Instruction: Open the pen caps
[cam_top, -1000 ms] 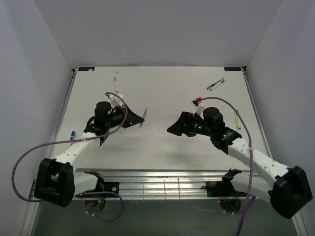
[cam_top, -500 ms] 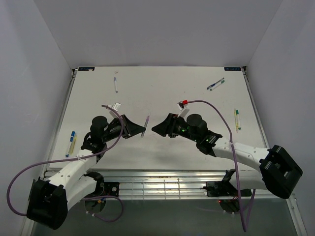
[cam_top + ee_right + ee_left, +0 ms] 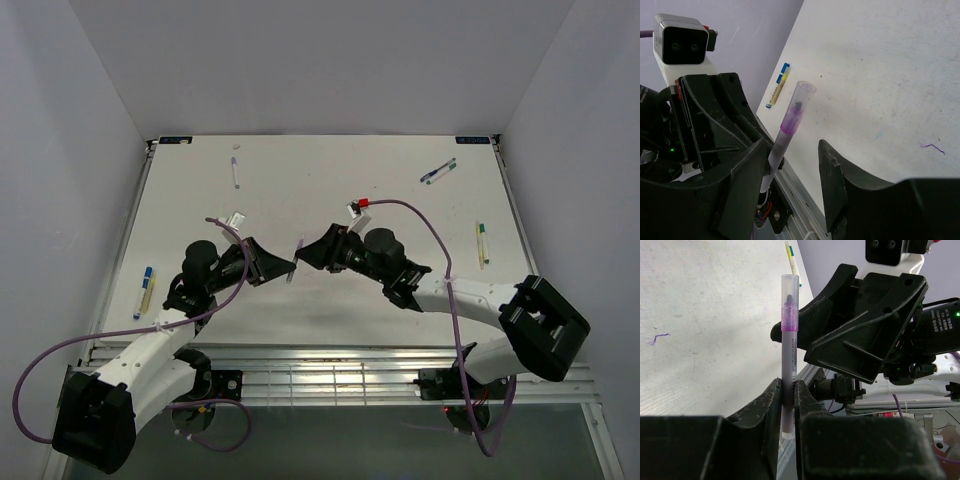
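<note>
A clear cap [image 3: 789, 302] with a purple band tops a purple pen [image 3: 789, 370], held off the table [image 3: 330, 190] near its middle. The left gripper [image 3: 787, 390] is clamped on the pen's lower barrel, probably to brace it for pulling. Around the pen's capped end, the right gripper [image 3: 791, 145] stands part open, gripping nothing. Print on the pen's barrel is too small to read. Another pen [image 3: 146, 290] lies well to the held pen's left.

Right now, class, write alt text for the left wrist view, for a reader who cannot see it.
The left gripper grips a pen, its clear, purple-banded cap pointing up the frame. The right gripper's open jaws flank the pen near the cap. Behind lies a white table with a purple scribble.
</note>
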Controlling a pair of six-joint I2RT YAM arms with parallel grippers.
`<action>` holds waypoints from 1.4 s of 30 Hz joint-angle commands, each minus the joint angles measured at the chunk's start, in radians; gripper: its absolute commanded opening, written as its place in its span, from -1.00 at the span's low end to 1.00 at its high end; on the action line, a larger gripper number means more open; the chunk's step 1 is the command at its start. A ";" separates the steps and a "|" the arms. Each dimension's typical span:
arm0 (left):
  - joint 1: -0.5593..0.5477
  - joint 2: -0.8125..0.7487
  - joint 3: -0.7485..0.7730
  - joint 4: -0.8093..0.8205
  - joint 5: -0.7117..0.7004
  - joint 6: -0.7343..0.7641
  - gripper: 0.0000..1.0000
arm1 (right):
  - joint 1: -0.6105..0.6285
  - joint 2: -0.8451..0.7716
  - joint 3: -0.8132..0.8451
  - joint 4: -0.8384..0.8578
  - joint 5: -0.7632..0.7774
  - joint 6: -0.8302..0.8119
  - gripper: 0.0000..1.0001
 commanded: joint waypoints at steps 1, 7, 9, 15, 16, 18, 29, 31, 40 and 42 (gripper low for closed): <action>-0.005 -0.018 -0.007 0.027 0.011 0.003 -1.00 | 0.010 0.020 0.053 0.094 0.019 0.022 0.02; -0.007 -0.017 -0.006 0.027 0.002 0.006 -1.00 | 0.017 0.055 0.054 0.133 -0.002 0.052 -0.13; -0.007 -0.017 -0.006 0.027 -0.001 0.004 -1.00 | 0.023 0.070 0.047 0.159 -0.010 0.063 -0.17; -0.007 -0.014 -0.006 0.029 -0.009 0.011 -1.00 | 0.043 0.106 0.039 0.211 -0.024 0.094 -0.54; -0.007 -0.011 -0.004 0.027 -0.009 0.014 -1.00 | 0.045 0.110 0.038 0.216 -0.027 0.098 -0.66; -0.007 -0.006 0.002 0.027 0.001 0.024 -1.00 | 0.045 0.109 0.034 0.216 -0.026 0.100 -0.84; -0.007 -0.041 0.033 -0.042 -0.042 0.070 0.29 | 0.043 -0.048 0.034 -0.096 0.027 -0.101 -0.85; -0.007 -0.031 0.053 -0.048 -0.055 0.081 0.29 | 0.043 -0.048 0.037 -0.107 -0.018 -0.124 -0.85; -0.007 0.015 0.103 -0.047 -0.033 0.107 0.06 | 0.046 0.044 0.053 -0.013 -0.216 -0.093 -0.85; -0.007 0.012 0.102 -0.047 -0.033 0.113 0.05 | 0.048 0.058 0.057 -0.004 -0.226 -0.084 -0.85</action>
